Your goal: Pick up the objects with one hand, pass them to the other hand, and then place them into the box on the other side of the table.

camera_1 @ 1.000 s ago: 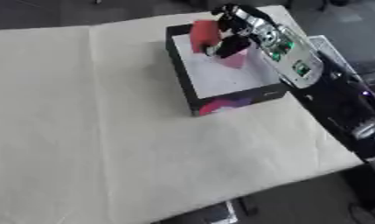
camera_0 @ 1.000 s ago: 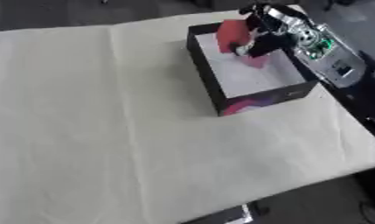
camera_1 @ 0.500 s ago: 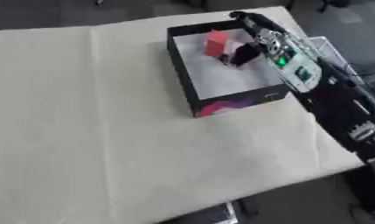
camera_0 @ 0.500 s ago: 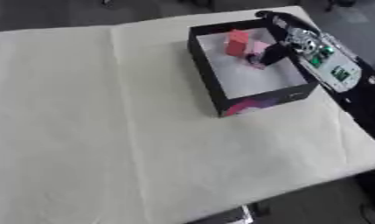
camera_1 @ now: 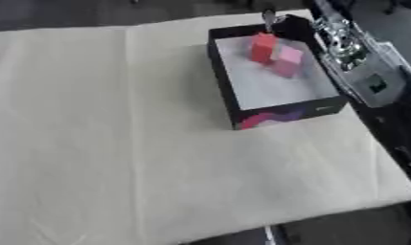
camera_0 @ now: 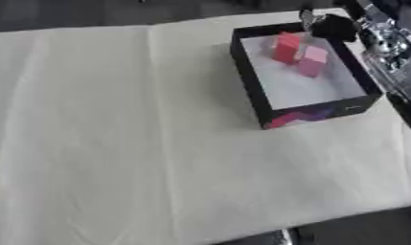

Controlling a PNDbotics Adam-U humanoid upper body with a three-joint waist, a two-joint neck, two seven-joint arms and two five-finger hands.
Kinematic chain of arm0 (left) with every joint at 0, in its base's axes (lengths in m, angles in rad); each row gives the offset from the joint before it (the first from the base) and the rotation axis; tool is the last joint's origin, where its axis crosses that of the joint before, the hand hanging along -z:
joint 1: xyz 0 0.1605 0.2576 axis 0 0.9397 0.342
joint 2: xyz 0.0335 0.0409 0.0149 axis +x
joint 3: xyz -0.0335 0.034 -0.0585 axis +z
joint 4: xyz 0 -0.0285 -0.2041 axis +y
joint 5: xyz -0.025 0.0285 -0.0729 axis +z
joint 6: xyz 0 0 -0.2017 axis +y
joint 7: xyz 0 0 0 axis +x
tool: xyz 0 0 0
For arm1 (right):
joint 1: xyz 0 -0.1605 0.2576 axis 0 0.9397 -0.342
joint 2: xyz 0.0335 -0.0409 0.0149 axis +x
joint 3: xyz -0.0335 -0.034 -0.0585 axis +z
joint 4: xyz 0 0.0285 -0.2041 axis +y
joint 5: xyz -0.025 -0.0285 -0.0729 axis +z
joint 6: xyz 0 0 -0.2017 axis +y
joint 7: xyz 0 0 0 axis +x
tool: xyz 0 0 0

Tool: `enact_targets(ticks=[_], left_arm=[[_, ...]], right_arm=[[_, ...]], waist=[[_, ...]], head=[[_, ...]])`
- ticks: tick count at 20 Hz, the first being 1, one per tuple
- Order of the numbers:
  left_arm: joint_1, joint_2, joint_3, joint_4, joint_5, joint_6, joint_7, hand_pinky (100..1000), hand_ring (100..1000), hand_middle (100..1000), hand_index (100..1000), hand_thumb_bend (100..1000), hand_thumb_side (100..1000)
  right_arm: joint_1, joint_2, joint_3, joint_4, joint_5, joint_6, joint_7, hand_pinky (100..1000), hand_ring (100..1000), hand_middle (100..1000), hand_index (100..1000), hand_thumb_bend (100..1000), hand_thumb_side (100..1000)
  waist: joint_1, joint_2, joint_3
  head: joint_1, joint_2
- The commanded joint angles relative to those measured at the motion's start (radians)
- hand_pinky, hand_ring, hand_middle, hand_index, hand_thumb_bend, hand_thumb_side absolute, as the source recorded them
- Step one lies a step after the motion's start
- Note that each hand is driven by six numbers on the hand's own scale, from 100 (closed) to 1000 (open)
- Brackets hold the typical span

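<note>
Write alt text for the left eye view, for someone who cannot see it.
A black box with a white floor sits at the far right of a table covered in a cream cloth, holding a red block and a pink block side by side. The robot's right hand is at the box's far rim, its fingers blurred.

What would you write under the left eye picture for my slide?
Red block and pink block in the black box; right hand at its far corner.
</note>
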Motion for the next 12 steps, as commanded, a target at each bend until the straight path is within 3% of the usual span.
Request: enact_targets(ticks=[1, 6, 12], left_arm=[[-0.045, 0.114, -0.038, 0.069, 0.156, 0.004, -0.193, 870, 757, 737, 875, 403, 590], [-0.090, 0.205, -0.144, 0.120, 0.268, -0.014, -0.451, 874, 774, 754, 893, 464, 617], [-0.116, 0.237, -0.269, 0.074, 0.252, 0.045, -0.556, 895, 806, 788, 916, 596, 581]], right_arm=[[0.000, -0.017, -0.008, -0.095, -0.053, -0.010, -0.038, 976, 965, 935, 1000, 100, 211], [0.000, -0.015, 0.000, -0.166, -0.056, 0.001, -0.049, 975, 958, 930, 1000, 100, 201], [-0.002, -0.013, 0.004, -0.186, -0.049, 0.010, -0.057, 974, 953, 922, 1000, 100, 203]], waist=[[0.006, -0.023, 0.004], [0.009, -0.027, 0.009], [0.006, -0.026, 0.013]], head=[[0.025, 0.002], [0.097, 0.010], [0.184, 0.021]])
